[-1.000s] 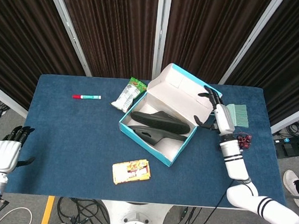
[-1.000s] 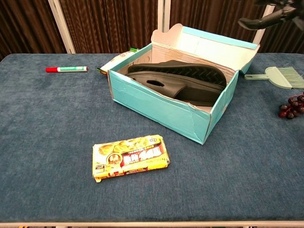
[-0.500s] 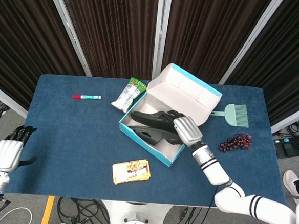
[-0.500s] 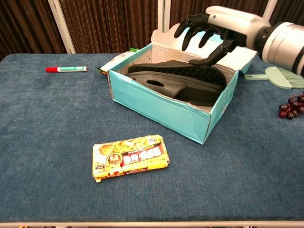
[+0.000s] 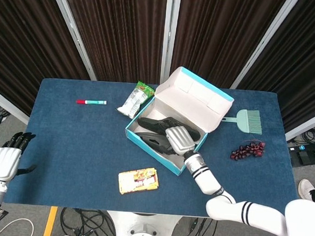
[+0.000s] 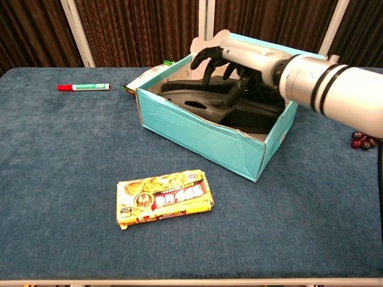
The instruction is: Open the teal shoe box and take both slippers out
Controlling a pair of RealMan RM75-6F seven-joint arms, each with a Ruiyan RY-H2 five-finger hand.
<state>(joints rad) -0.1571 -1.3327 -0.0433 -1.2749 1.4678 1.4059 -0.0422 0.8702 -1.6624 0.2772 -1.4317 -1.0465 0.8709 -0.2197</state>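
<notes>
The teal shoe box (image 5: pixel 146 129) sits open mid-bench, lid propped back, both black slippers (image 6: pixel 251 110) lying inside. The right hand (image 6: pixel 236 60) reaches in over them, fingers spread and curled down; whether it grips one yet I cannot tell. Best to close around the near slipper's middle and lift straight up, clear of the wall. The slippers run lengthwise along the box, from its left end toward its right. The left hand (image 5: pixel 4 161) hangs slack off the bench, holding nothing.

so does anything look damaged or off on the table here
The teal shoe box is worn: its front wall is creased and the near corner is torn along the edge. Both slippers lie inside, with the right hand reaching in over them. Nothing looks spilled.
</notes>
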